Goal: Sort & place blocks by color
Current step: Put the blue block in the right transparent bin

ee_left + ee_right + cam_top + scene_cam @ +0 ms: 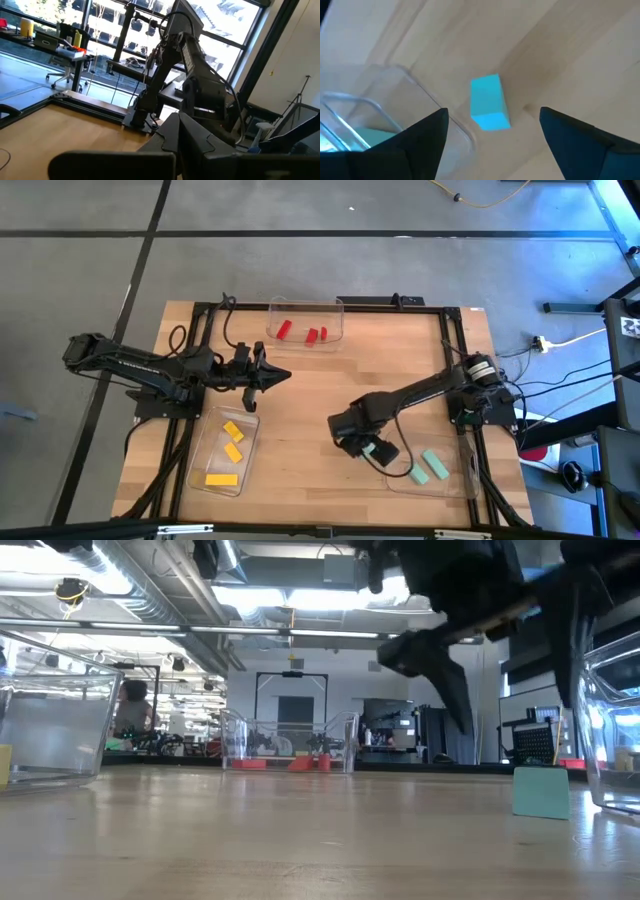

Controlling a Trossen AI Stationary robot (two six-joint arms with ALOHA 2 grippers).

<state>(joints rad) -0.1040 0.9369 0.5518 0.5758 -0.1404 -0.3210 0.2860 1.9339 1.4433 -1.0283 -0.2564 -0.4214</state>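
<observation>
A small mint block [490,103] stands upright on the counter [300,430] right of its middle, just beside a clear tray [462,480], under the right gripper [492,132], whose fingers are wide open and empty.

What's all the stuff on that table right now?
Red blocks: three, in the far tray.
Yellow blocks: three, in the left tray.
Green blocks: two in the right tray; one more on the table beside that tray.
Left gripper: hovering mid-table, nothing held.
Right gripper: open, above the loose green block.
</observation>
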